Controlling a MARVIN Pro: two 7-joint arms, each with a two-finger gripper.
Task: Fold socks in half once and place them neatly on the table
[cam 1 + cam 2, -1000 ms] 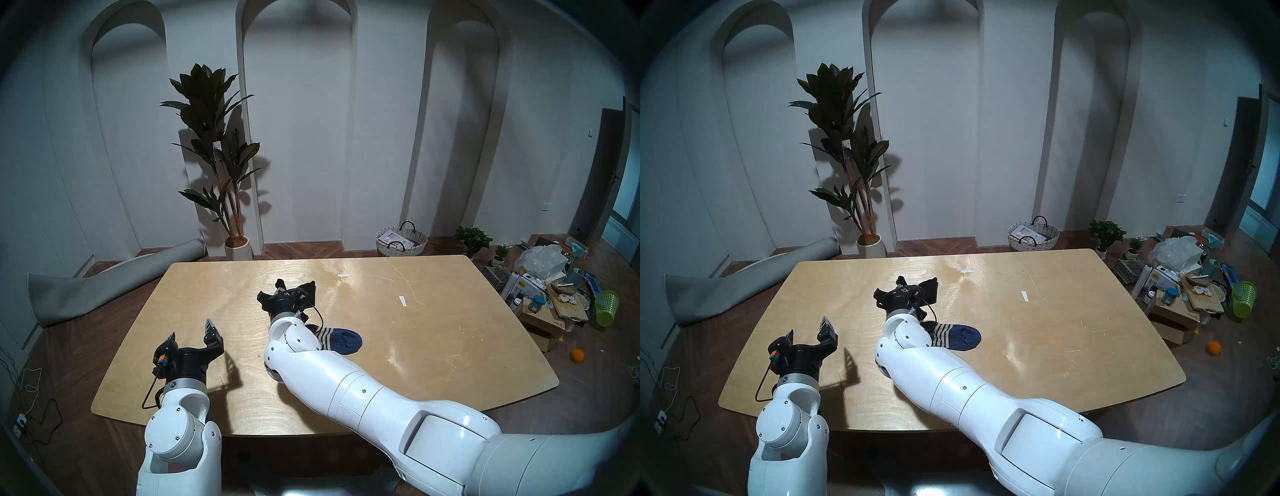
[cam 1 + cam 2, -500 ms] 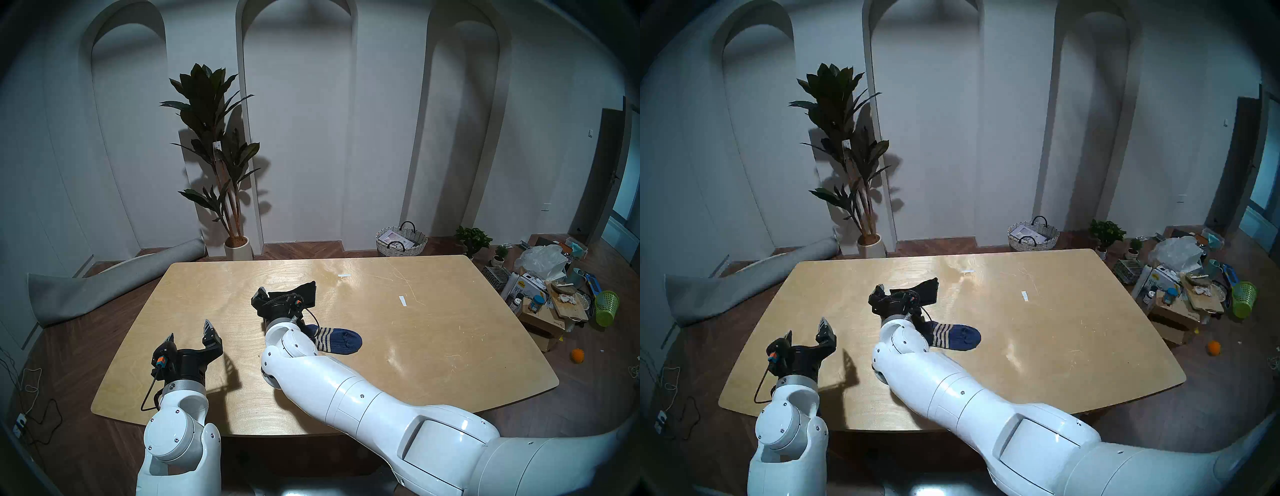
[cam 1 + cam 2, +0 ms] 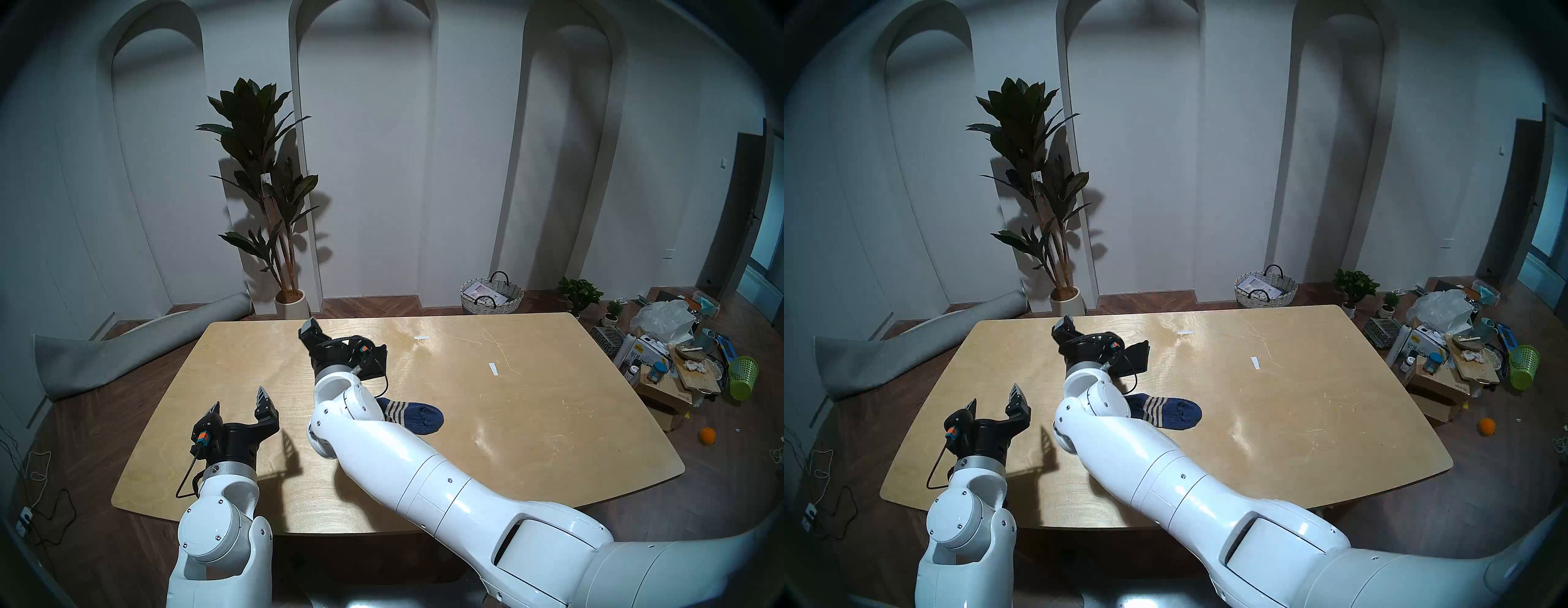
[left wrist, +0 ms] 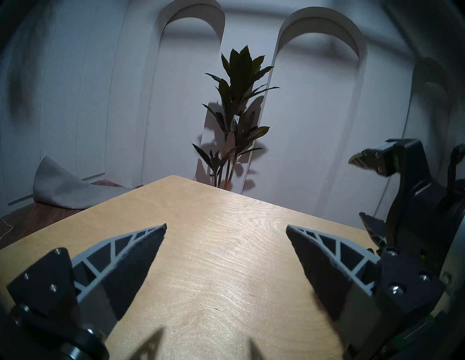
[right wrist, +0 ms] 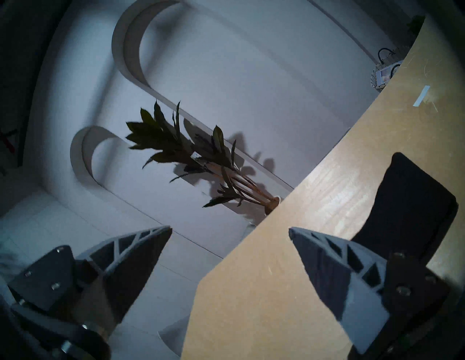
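You see the black sock lying flat on the table, the striped navy sock nearer; both grippers, left and right, gape wide, holding nothing.

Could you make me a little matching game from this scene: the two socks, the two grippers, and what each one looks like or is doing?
Things:
1. black sock
2. striped sock
3. left gripper
4. right gripper

States:
A. navy with tan stripes, partly hidden behind the right arm
B. open, above the table's near left part
C. lying flat on the table, plain dark
D. open, tilted, raised just beside the black sock

Pairs: 1-C, 2-A, 3-B, 4-D
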